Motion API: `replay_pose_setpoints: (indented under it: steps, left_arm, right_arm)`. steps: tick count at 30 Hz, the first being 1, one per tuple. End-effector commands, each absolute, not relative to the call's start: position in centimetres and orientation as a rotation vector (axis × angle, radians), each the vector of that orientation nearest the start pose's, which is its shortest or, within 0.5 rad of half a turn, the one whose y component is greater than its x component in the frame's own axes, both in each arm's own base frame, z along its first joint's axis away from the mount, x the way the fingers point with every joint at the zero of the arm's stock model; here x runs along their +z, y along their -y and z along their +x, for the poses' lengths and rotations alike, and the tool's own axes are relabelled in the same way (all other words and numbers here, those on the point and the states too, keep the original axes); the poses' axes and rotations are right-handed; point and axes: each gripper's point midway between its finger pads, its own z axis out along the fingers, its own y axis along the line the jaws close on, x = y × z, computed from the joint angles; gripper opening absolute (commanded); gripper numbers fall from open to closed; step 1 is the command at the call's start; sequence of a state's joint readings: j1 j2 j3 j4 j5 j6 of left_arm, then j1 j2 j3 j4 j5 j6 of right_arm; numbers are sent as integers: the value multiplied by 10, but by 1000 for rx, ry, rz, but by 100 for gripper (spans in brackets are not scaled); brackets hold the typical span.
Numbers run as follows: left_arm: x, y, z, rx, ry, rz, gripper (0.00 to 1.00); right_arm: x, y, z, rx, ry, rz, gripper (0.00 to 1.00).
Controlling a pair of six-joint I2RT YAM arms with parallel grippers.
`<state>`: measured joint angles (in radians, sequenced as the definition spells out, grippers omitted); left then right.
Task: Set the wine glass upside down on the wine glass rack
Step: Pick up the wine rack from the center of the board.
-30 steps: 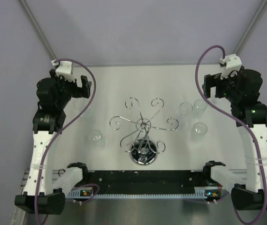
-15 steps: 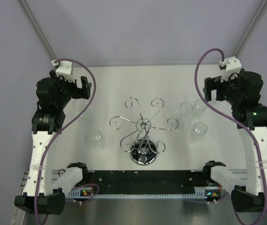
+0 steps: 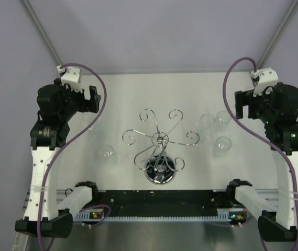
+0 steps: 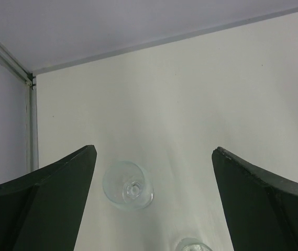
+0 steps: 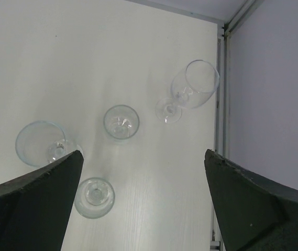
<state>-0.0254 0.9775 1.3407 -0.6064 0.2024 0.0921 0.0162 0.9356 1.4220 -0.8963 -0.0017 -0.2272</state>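
You see bright, even, diffuse light over the white desk (image 3: 138,89), with only faint, soft shadows. The chrome wine glass rack (image 3: 159,140) throws small glints. In your wrist views, the clear glasses (image 5: 121,122) look pale and low in contrast.

Top camera looks down from behind; wrist cameras face down nearer, sharing its table (image 3: 128,94).

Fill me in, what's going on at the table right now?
Nothing is being handled yet. The left gripper and right gripper are both open and empty, up above the table. The rack stands in the middle with no glass hung on it. Two glasses sit on the left side and four on the right, none of them gripped.
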Motion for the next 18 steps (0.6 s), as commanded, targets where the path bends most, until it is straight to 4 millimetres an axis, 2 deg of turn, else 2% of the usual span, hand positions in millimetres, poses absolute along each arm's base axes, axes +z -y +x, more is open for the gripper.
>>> replay_pose_setpoints:
  steps: [1,10,14,18]
  left_arm:
    - [389,40,300,-121,-1769,292,98]
    - [391,40,290,-103,-1788,333,98]
    - [391,64,274,-221,-1782,479,98]
    - [394,83,256,-326,-1754,577,98]
  right_arm:
    - [355,17,253,-200,-1992,-212,99]
    - [330,-2,254,-81,-2075,-309,95]
    - [324,-20,250,24,-2080,-394,93]
    - [335,-46,239,165,-2008,-499,93]
